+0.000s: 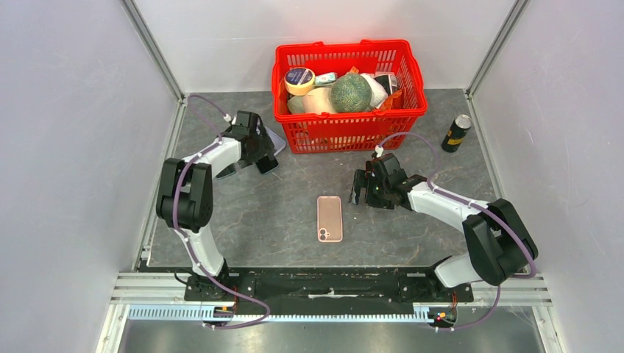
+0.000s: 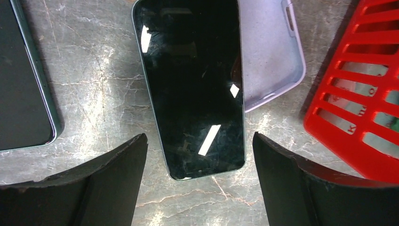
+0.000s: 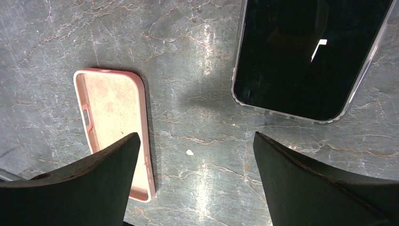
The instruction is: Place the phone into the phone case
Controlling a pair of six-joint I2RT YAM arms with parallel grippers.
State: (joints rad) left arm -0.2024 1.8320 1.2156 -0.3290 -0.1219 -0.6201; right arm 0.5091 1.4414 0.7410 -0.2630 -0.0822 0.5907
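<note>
Phone (image 2: 193,89): a slim slab with a glossy black screen and a pale edge. The screen is dark, with smudges and glints of light on it.
Phone, place: flat on the grey marbled table (image 1: 279,220), screen up, near the left front corner of the red basket (image 2: 357,108).
Phone and case: its right long edge overlaps the lilac case (image 2: 270,52), which lies hollow side up and askew beneath it. Most of the case shows on the phone's right.
Left gripper (image 2: 198,136): jaws spread wide, one finger (image 2: 117,174) on each side of the phone's near end. Neither touches it and nothing is held.
Second dark phone (image 2: 21,80): flat on the table to the left, apart from the first.
Right gripper (image 3: 196,136): jaws wide apart over bare table, holding nothing.
Pink case (image 3: 115,117): hollow side up, nothing in it, partly under the right gripper's left finger.
Clear-cased phone (image 3: 306,56): black screen inside a see-through shell, near the right gripper.
Writing: the blue label on the tape roll (image 1: 299,79) is too small to read.
Basket contents: the tape roll, a green round thing in netting (image 1: 351,92) and assorted packets heaped together.
Can (image 1: 456,133): dark with yellow, upright, to the basket's right.
</note>
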